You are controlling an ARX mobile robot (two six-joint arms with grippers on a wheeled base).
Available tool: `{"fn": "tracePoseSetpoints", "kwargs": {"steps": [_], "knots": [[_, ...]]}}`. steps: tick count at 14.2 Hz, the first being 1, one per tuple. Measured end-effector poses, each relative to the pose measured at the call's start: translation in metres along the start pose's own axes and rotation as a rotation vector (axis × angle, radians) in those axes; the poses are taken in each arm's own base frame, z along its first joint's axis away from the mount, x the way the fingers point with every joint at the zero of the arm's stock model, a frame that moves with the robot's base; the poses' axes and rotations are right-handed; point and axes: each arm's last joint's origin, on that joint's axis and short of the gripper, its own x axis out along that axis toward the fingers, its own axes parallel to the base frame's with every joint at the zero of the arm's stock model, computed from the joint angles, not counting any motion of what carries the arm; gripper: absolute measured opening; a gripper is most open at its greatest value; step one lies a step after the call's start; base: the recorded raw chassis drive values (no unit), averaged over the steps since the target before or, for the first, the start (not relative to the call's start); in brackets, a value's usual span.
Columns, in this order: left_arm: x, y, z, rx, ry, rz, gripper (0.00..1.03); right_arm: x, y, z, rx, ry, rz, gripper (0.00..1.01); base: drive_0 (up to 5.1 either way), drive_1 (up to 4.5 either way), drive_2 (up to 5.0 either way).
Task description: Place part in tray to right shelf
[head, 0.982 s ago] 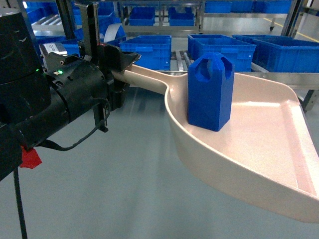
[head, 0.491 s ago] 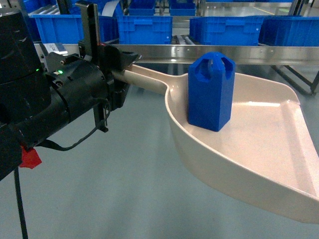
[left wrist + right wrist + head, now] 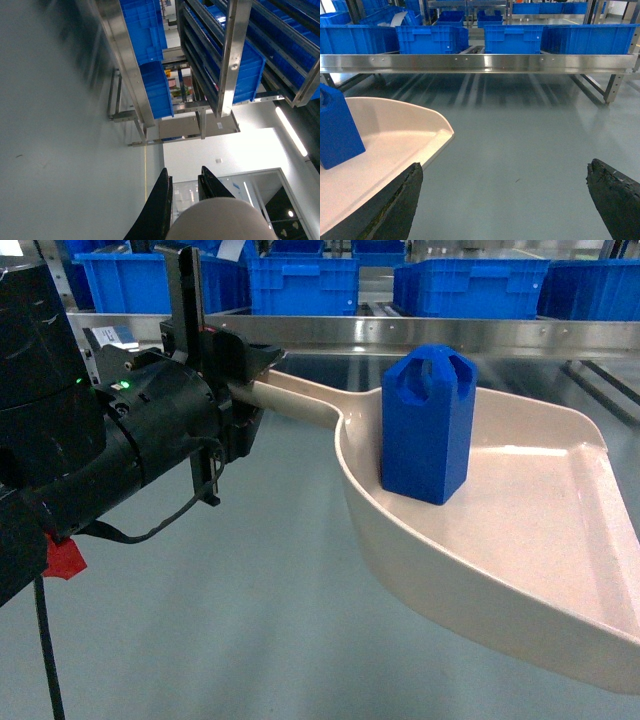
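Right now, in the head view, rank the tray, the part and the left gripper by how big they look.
1. Tray: largest, spanning the right half.
2. Left gripper: its black body looks bigger than the part, though it sits nearer the camera, so this is unsure.
3. Part: smallest.

The shelf [image 3: 420, 335] is a stainless-steel rack with a flat riveted front rail running across the head view, and blue crates [image 3: 470, 285] stand in a row on it just behind that rail. The right wrist view shows the same rail [image 3: 480, 62] with crates [image 3: 432, 39] side by side on it and roller tracks between two of them, though those are too small to make out well. Under the rack lies a smooth grey-green floor [image 3: 250, 620], which reflects the rail. The cream tray [image 3: 520, 540] carries the blue part [image 3: 428, 430], which stands upright on its flat bottom near the handle end.
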Motion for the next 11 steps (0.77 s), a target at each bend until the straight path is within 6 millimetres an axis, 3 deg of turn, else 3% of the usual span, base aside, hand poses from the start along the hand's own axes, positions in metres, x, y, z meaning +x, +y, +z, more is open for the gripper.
{"fn": "tracePoseSetpoints", "kwargs": {"steps": [6,11], "knots": [[0.0000,-0.0002,0.0000,-0.001,0.000,-0.002,0.13,0.0000,0.0000,0.0001,0.000,-0.001,0.000,0.98,4.3,-0.43,-4.3],[0.0001,0.0001,-0.0007,0.001,0.003,0.001,0.13,0.0000,0.0000,-0.0001,0.000,0.001,0.000,0.98,3.3,1.51,-4.8]]}}
